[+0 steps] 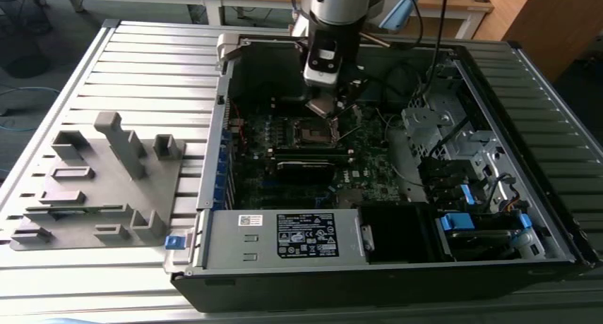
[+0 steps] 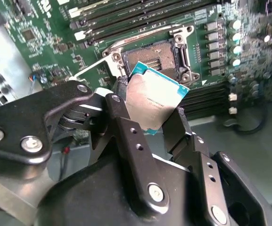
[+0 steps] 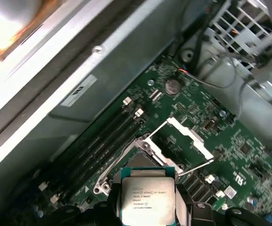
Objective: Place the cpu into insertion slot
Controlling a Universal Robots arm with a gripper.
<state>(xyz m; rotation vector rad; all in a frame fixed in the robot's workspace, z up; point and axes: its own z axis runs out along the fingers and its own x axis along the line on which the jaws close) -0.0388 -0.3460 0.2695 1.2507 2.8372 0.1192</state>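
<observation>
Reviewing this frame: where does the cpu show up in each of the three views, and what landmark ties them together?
Exterior view: the cpu sits in the gripper, just above the insertion slot.
Second wrist view: the cpu is tilted between the gripper's black fingers, overlapping the slot's edge.
First wrist view: the cpu, printed face showing, covers part of the slot.
Shared landmark: the insertion slot's silvery frame.
</observation>
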